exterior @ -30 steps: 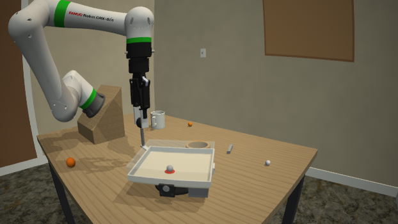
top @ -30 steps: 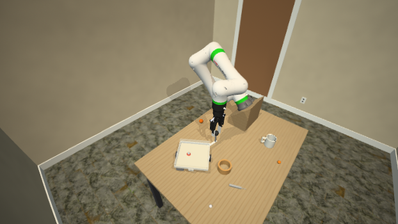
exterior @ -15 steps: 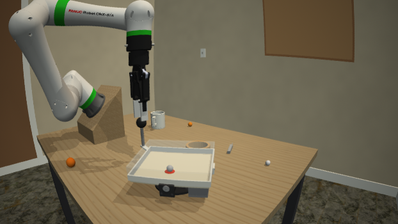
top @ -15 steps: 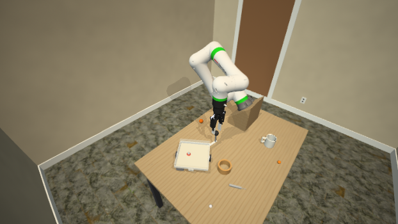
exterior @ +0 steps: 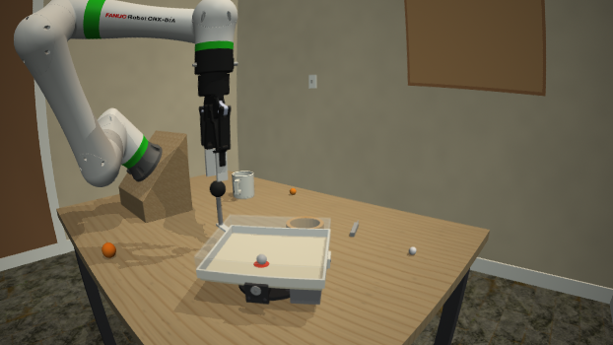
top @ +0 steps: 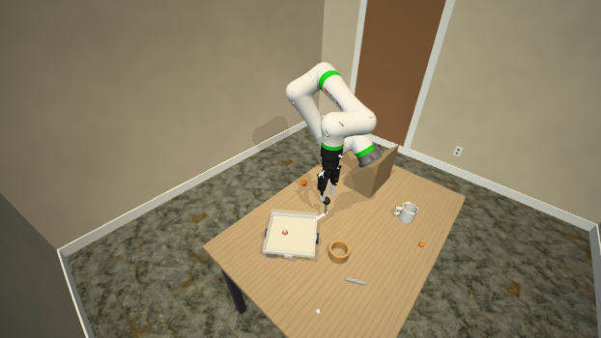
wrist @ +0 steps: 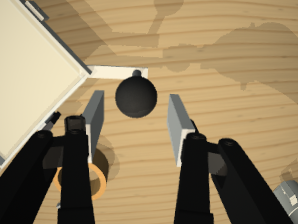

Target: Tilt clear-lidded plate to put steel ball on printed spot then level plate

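The clear-lidded plate [top: 291,235] sits on its pivot base near the table's left front and looks about level in the exterior view [exterior: 266,256]. The steel ball [exterior: 261,258] rests on the red printed spot [exterior: 261,264]; it also shows in the top view [top: 285,232]. A thin post at the plate's far corner carries a black knob [exterior: 217,188]. My gripper [exterior: 220,163] hangs straight above the knob, clear of it. In the wrist view the knob [wrist: 136,95] lies below and between the parted fingers, with a gap on each side. The gripper is open and empty.
A tape roll [exterior: 305,223] lies just behind the plate, apart from it. A white mug [exterior: 242,184], a wooden wedge [exterior: 158,177], two orange balls [exterior: 108,249] [exterior: 293,190], a grey bar [exterior: 354,229] and a white ball [exterior: 412,250] are spread over the table.
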### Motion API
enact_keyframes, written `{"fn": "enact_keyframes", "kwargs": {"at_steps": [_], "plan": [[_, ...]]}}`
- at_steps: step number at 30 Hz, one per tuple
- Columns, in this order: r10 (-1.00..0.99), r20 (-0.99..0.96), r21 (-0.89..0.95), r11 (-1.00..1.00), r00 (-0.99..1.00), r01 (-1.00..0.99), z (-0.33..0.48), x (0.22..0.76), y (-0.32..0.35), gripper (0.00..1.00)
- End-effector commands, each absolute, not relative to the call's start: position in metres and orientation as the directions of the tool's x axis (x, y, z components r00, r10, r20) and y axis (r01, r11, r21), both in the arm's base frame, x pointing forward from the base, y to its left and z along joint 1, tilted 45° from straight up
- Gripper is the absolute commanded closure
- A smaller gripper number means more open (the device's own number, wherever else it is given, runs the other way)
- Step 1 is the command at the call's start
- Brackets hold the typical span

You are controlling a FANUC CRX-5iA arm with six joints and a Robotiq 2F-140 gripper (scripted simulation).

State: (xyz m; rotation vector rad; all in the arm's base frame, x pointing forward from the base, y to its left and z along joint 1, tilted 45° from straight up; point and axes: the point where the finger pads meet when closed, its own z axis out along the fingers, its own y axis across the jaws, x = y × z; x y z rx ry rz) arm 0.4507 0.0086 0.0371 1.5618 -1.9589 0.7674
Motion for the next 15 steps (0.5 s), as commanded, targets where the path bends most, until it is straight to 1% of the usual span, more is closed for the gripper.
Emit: {"fn": "enact_keyframes", "kwargs": {"at_steps": [1,8,9,15], "plan": [[-0.686,0.698,-0.112,0.176,-0.204,-0.978,0.0375,0.4509,0.0091,0.58],[-0.686,0.698,-0.112,0.176,-0.204,-0.978,0.0377,0.4509,0.0093,0.58],[-0.686,0.698,-0.112,0.176,-0.204,-0.978,0.0377,0.4509,0.0093,0.0],[-0.686,0.698,-0.112,0.176,-0.204,-0.978,0.0377,0.4509,0.0093,0.0]]}}
